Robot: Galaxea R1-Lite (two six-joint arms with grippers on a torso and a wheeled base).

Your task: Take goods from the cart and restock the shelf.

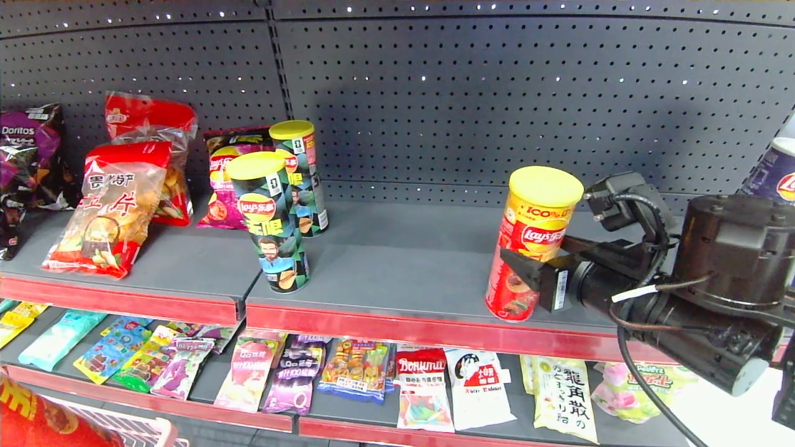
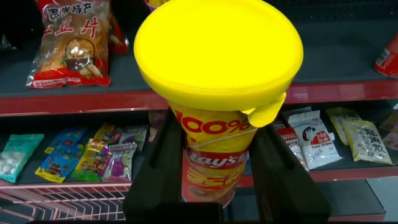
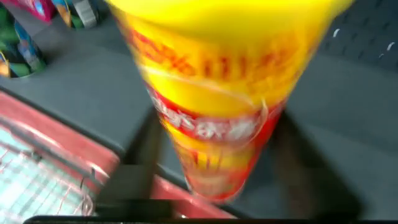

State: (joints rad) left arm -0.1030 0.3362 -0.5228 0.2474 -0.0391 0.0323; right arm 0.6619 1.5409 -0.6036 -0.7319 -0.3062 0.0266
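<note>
can [image 1: 535,239] upright on shelf [image 1: 404,261], lid up, right end effector [image 1: 525,273] opening.

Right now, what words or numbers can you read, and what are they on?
"100%": on the left can, held in the left gripper.
"100%": on the right can, on the shelf between the right gripper's opening fingers.
Logos on the cans and the bags: brand names, not read out.
Packets on the lower shelf: mostly too small to read.
</note>
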